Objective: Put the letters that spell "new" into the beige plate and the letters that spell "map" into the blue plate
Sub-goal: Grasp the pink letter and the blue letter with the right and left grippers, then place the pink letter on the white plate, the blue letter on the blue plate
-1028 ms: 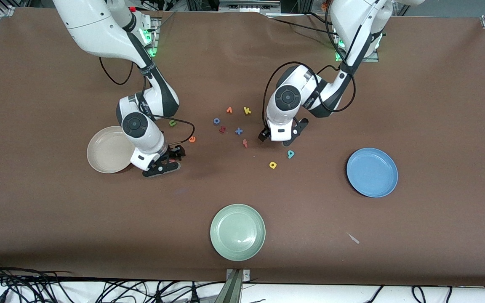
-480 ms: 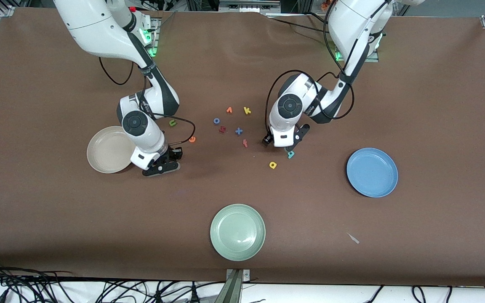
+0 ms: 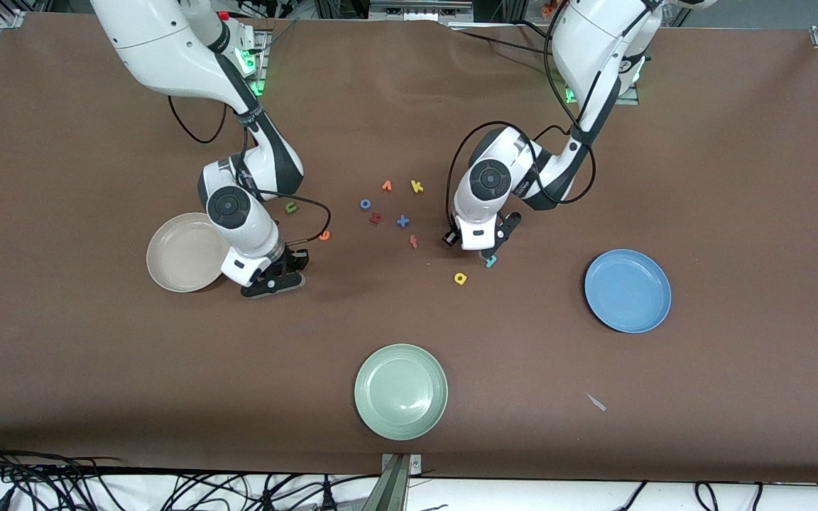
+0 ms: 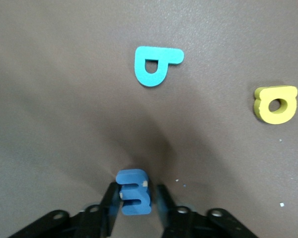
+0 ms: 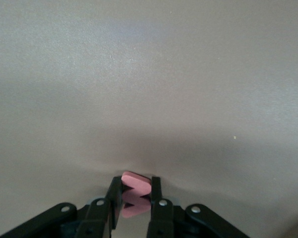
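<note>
- Left tool (image 4: 135,198) down at bench (image 3: 735,177), pinching blue m (image 4: 134,191); teal p (image 4: 155,65) just beside at 12 o'clock in left wrist view, yellow a (image 4: 274,104) at 2.
- Right tool (image 5: 135,198) clamped on pink w (image 5: 134,196), low over bench, beside beige plate (image 3: 178,264).
- Green n (image 3: 291,207), orange e (image 3: 324,235) near right arm.
- Blue plate (image 3: 628,291) toward left arm's end.
</note>
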### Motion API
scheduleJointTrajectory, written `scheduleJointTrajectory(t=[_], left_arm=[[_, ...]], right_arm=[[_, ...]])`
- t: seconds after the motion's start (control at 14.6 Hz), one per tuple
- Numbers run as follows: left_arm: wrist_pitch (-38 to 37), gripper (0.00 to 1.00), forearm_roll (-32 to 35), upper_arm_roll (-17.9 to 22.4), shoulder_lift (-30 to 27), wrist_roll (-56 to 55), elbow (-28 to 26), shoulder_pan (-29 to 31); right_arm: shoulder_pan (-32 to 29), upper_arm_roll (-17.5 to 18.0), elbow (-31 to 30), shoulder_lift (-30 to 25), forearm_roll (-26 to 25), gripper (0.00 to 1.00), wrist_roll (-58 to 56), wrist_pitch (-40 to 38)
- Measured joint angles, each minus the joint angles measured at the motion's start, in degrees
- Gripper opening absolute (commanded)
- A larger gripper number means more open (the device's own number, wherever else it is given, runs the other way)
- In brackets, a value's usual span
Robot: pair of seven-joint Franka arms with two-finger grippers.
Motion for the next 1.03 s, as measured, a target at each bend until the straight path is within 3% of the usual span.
scheduleJointTrajectory(t=[0.14, 0.41, 0.62, 0.89, 0.96, 1.03], left_arm=[[-0.27, 0.13, 0.00, 0.00, -0.26, 0.00, 0.10, 0.17], [-4.09, 0.11, 0.23, 0.43, -0.47, 0.04, 2.16, 0.74], [-12.29, 0.08, 3.40, 0.67, -1.61, 2.70, 6.08, 2.61], [-19.79, 0.09, 4.35, 1.06, -4.26, 17.65, 7.78, 9.22], [-21.71, 0.09, 4.36, 1.09, -4.93, 22.93, 7.79, 11.44], [-23.08, 0.09, 4.36, 1.11, -5.40, 27.58, 7.75, 13.37]], right_arm=[[-0.60, -0.15, 1.41, -1.47, 0.00, 0.01, -1.34, -4.54], [-2.39, -2.67, 0.46, -6.50, 0.06, 0.01, -11.42, -11.59], [-3.09, -6.75, -4.92, -11.55, 0.11, 0.03, -19.52, -12.58], [-3.29, -11.83, -14.12, -16.33, 0.13, 0.04, -27.91, -9.30], [-3.31, -12.71, -16.56, -16.71, 0.13, 0.11, -29.39, -6.40], [-3.33, -13.32, -18.58, -16.75, 0.13, 0.43, -30.40, -3.83]])
